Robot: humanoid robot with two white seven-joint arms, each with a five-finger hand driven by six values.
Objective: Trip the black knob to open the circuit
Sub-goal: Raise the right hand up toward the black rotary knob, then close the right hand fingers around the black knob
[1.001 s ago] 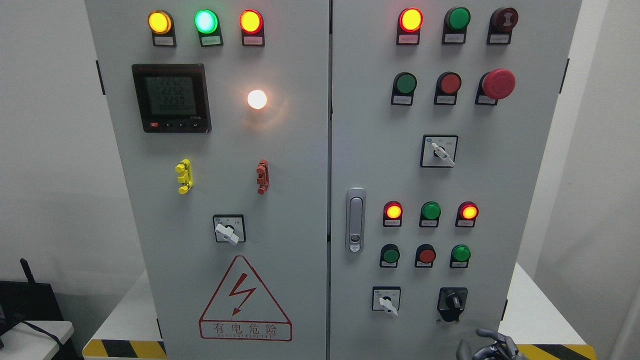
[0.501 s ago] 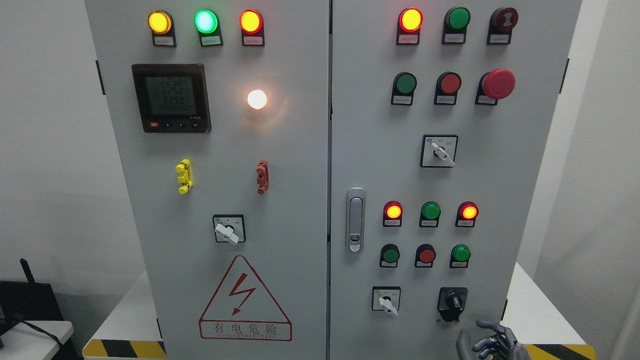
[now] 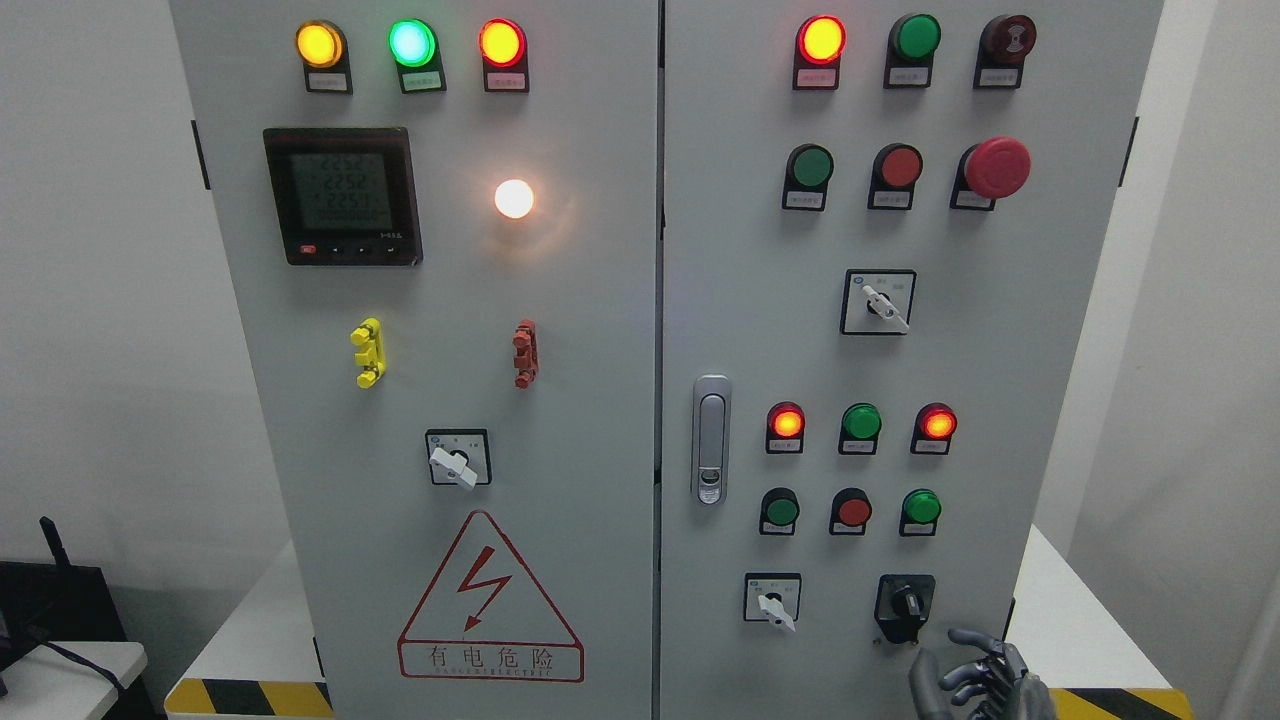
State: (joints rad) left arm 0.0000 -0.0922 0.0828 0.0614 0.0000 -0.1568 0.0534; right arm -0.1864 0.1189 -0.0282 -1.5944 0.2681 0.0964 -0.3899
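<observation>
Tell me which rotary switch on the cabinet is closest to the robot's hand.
The black knob at the right door's bottom right, just above the right hand. It is the only all-black one; the others have white handles.

Only the right hand [image 3: 975, 680] shows, low at the bottom edge toward the picture's right, with its arm coming up from below the frame and hidden from sight. The hand is dark grey and metallic, raised with the palm side turned toward the left. Its fingers [image 3: 968, 637] are loosely curved and spread apart, one above another, with the topmost reaching furthest left and up. The thumb [image 3: 921, 678] stands apart on the left side, pointing upward. The hand holds nothing. The wrist is cut off by the frame edge
</observation>
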